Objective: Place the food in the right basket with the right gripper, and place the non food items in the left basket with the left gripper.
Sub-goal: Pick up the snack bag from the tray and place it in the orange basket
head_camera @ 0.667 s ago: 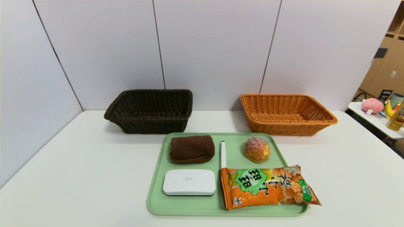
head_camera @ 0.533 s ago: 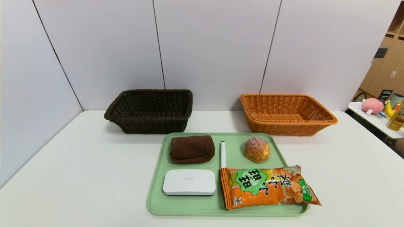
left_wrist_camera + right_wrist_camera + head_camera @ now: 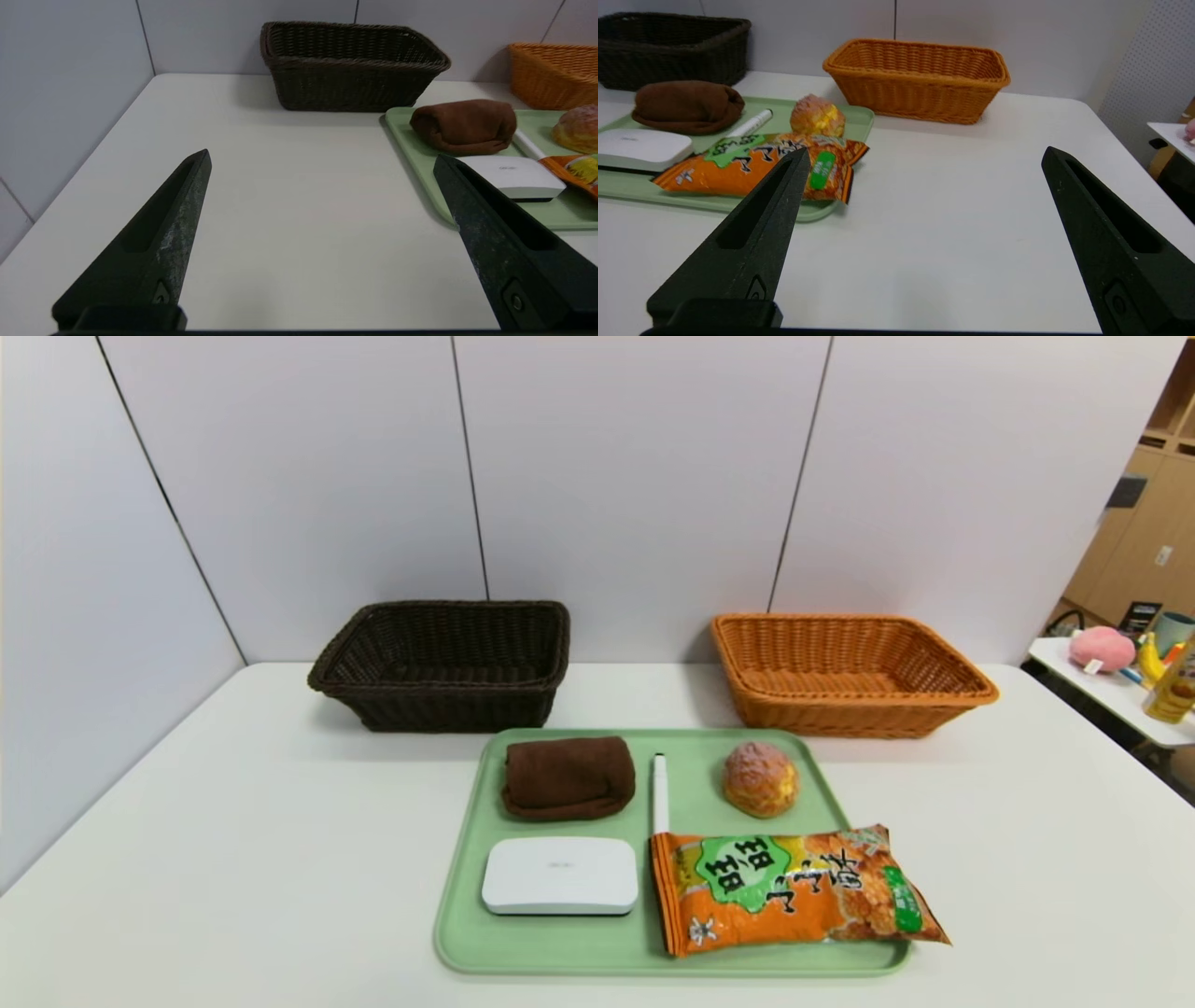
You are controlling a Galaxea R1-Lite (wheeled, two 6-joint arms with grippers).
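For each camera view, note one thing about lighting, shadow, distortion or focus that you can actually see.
Head view: even, soft light; faint shadows under the dark basket and tan basket; wall seams bow outward, a wide-lens effect.
Left wrist view: the left hand is large, dark and soft-edged.
Right wrist view: the snack bag shows slight sheen.
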